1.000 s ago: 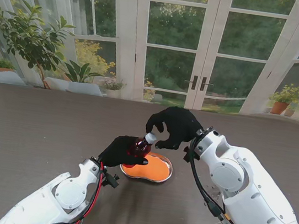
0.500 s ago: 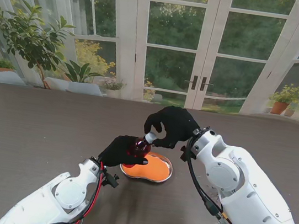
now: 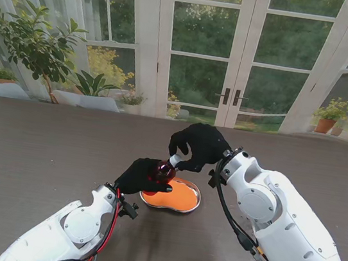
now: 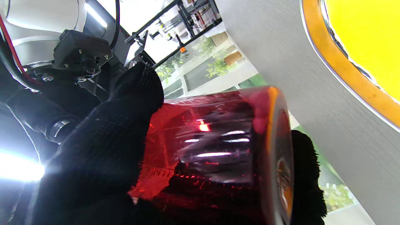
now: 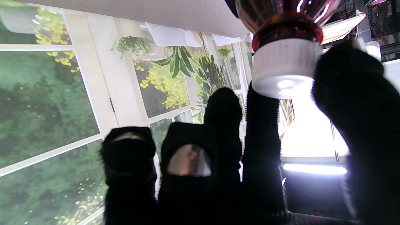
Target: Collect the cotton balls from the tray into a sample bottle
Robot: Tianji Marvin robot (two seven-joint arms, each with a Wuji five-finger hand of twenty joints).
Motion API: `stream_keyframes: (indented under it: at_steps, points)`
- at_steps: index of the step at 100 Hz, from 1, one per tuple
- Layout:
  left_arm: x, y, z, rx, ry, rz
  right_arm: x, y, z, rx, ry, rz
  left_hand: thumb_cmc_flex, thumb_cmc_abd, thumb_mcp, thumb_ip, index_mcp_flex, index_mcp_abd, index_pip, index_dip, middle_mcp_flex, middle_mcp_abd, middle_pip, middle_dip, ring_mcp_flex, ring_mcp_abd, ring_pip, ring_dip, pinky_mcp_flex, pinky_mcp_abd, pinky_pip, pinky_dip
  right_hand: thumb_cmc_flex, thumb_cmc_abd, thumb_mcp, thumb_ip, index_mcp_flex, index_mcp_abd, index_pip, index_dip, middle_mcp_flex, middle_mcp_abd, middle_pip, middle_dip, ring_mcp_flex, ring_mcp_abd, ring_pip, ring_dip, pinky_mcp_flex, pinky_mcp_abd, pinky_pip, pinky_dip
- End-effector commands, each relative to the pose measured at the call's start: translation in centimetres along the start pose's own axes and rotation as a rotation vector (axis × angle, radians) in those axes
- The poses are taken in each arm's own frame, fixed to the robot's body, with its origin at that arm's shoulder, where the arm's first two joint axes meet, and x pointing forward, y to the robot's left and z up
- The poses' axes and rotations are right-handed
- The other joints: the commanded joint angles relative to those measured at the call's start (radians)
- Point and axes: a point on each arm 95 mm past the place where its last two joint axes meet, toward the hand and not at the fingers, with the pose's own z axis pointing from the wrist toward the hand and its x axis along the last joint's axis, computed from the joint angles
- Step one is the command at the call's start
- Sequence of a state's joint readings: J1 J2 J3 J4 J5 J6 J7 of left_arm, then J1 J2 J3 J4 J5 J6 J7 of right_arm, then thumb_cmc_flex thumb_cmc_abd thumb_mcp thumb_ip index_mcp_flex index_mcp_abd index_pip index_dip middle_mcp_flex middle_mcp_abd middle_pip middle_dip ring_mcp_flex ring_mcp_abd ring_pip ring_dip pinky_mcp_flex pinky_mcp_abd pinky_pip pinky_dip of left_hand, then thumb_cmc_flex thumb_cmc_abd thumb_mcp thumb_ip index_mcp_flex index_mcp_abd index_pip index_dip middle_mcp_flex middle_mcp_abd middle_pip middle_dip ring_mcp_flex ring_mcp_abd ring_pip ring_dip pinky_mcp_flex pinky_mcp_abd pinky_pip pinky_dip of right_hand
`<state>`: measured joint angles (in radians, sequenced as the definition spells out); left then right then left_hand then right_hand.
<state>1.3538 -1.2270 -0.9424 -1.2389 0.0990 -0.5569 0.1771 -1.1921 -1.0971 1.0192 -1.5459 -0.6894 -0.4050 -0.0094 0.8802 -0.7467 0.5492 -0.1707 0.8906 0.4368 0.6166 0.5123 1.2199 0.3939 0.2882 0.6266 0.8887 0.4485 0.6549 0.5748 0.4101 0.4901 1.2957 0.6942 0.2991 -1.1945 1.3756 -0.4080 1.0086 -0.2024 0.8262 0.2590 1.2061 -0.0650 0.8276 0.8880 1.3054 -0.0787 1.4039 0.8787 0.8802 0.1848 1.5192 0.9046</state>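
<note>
The left robot hand (image 3: pixel 141 176) is wrapped around the body of a red sample bottle (image 3: pixel 162 170), holding it tilted above the tabletop (image 3: pixel 42 144), roughly midway between its left and right edges and toward the near edge. The right robot hand (image 3: pixel 199 147) grasps the bottle's white cap (image 3: pixel 175 160); in the right wrist view a fingertip (image 5: pixel 262 103) and the thumb press the ribbed cap (image 5: pixel 286 67) from opposite sides, while the other fingers stand clear of it. The orange tray (image 3: pixel 174 195) lies on the tabletop directly under the bottle and the left robot hand, which cover its left part. Cotton balls cannot be made out in the tray. In the left wrist view the bottle (image 4: pixel 215 150) fills the middle, with the tray's orange rim (image 4: pixel 343 78) beside it. Beyond the far edge stand glass doors (image 3: pixel 204 50) and a leafy plant (image 3: pixel 34 42).
</note>
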Motion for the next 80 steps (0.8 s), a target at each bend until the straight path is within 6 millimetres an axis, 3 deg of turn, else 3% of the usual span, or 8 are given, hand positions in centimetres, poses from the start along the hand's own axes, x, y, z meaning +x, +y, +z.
stream_keyframes:
  at_steps: [1, 26, 32, 37, 43, 49, 80]
  points:
    - [0.18, 0.17, 0.15, -0.011, 0.006, -0.007, 0.19, -0.30, 0.11, 0.017, 0.001, 0.001, 0.164, 0.224, 0.296, -0.026, 0.166, -0.287, 0.127, 0.000, 0.079, -0.115, 0.029, -0.001, -0.008, -0.011, 0.006, 0.010, -0.021, -0.034, 0.036, 0.020, 0.003, 0.013, 0.033, -0.028, 0.047, 0.021, 0.061, -0.022, 0.043, -0.021, 0.014, 0.007, 0.015, -0.020, 0.044, 0.016, 0.015, 0.008, 0.051, 0.000]
    - [0.22, 0.16, 0.20, -0.011, 0.010, -0.006, 0.26, -0.39, 0.34, 0.018, -0.010, -0.007, 0.163, 0.223, 0.297, -0.027, 0.166, -0.285, 0.127, 0.000, 0.080, -0.114, 0.029, -0.001, -0.007, -0.012, 0.006, 0.010, -0.021, -0.033, 0.036, 0.020, -0.041, 0.073, 0.026, 0.006, 0.067, 0.083, 0.072, -0.005, 0.059, -0.016, 0.016, -0.006, 0.015, -0.021, 0.057, 0.019, 0.017, 0.015, 0.057, 0.001]
    - [0.22, 0.16, 0.21, -0.011, 0.010, -0.006, 0.27, -0.43, 0.41, 0.020, -0.012, -0.008, 0.162, 0.222, 0.297, -0.027, 0.166, -0.286, 0.127, 0.000, 0.080, -0.115, 0.030, -0.001, -0.007, -0.012, 0.006, 0.010, -0.021, -0.033, 0.036, 0.020, -0.065, 0.098, 0.016, 0.051, 0.076, 0.094, 0.051, 0.028, 0.059, -0.014, 0.019, -0.010, 0.015, -0.017, 0.061, 0.017, 0.017, 0.017, 0.059, 0.002]
    - [0.22, 0.18, 0.21, -0.011, 0.010, -0.006, 0.28, -0.47, 0.46, 0.023, -0.014, -0.008, 0.163, 0.223, 0.297, -0.027, 0.165, -0.286, 0.127, 0.000, 0.080, -0.114, 0.029, -0.001, -0.007, -0.010, 0.006, 0.010, -0.021, -0.033, 0.036, 0.020, -0.077, 0.112, 0.014, 0.059, 0.080, 0.095, 0.047, 0.038, 0.059, -0.011, 0.020, -0.010, 0.015, -0.017, 0.063, 0.017, 0.016, 0.018, 0.059, 0.002]
    - [0.22, 0.21, 0.21, -0.011, 0.010, -0.007, 0.28, -0.52, 0.53, 0.024, -0.019, -0.011, 0.163, 0.222, 0.297, -0.027, 0.165, -0.285, 0.127, 0.000, 0.081, -0.113, 0.030, -0.001, -0.007, -0.009, 0.006, 0.010, -0.021, -0.033, 0.036, 0.020, -0.106, 0.136, 0.005, 0.109, 0.092, 0.100, 0.033, 0.080, 0.063, -0.010, 0.026, -0.010, 0.014, -0.018, 0.073, 0.020, 0.017, 0.018, 0.064, 0.004]
    - [0.23, 0.22, 0.21, -0.012, 0.010, -0.007, 0.29, -0.55, 0.58, 0.024, -0.024, -0.013, 0.164, 0.222, 0.298, -0.027, 0.165, -0.284, 0.126, 0.000, 0.080, -0.113, 0.030, -0.001, -0.008, -0.010, 0.005, 0.010, -0.021, -0.033, 0.035, 0.020, -0.119, 0.151, -0.006, 0.133, 0.106, 0.103, 0.030, 0.109, 0.073, -0.007, 0.030, -0.010, 0.014, -0.013, 0.084, 0.023, 0.019, 0.020, 0.067, 0.005]
    - [0.23, 0.26, 0.22, -0.014, 0.011, -0.007, 0.40, -0.74, 0.71, 0.027, -0.045, -0.017, 0.163, 0.223, 0.297, -0.028, 0.165, -0.286, 0.127, 0.000, 0.080, -0.114, 0.029, -0.002, -0.008, -0.010, 0.005, 0.010, -0.022, -0.032, 0.035, 0.020, -0.139, 0.186, -0.032, 0.104, 0.150, 0.095, 0.072, 0.143, 0.128, -0.007, 0.046, -0.007, 0.015, -0.021, 0.123, 0.036, 0.041, 0.031, 0.085, 0.006]
